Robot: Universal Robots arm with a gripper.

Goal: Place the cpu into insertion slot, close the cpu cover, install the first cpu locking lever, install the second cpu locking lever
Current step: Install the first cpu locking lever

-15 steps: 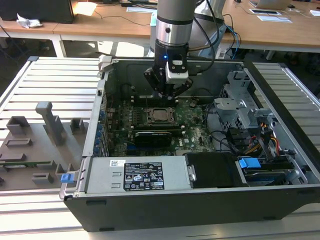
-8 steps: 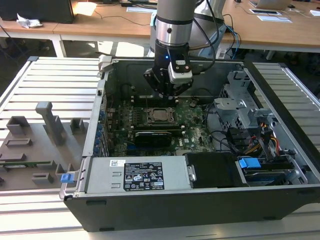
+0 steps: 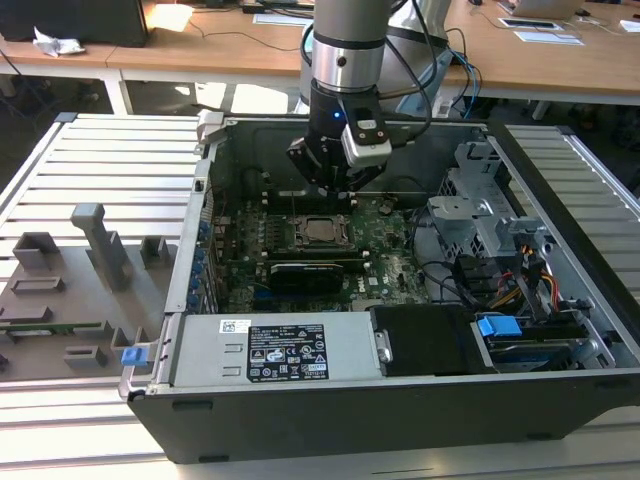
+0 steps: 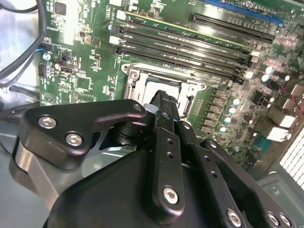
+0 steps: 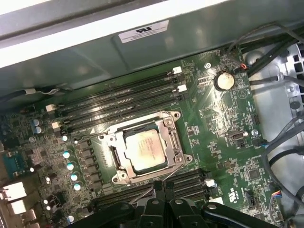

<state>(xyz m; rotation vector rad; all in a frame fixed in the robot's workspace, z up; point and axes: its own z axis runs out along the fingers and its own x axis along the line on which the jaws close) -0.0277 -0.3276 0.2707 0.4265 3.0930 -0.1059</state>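
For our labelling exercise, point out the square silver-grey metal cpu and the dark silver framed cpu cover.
Square silver-grey cpu [image 5: 145, 149]: first wrist view, centre of its metal top.
Dark silver cpu cover [image 5: 155, 169]: first wrist view, one side bar of its frame.

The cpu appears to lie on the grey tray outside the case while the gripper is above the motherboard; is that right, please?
Not quite: the first wrist view shows the cpu seated in the insertion slot on the motherboard; the gripper is indeed above it.

The cpu [image 5: 146, 151] lies in the insertion slot [image 5: 116, 159], ringed by the cpu cover [image 5: 166, 127].
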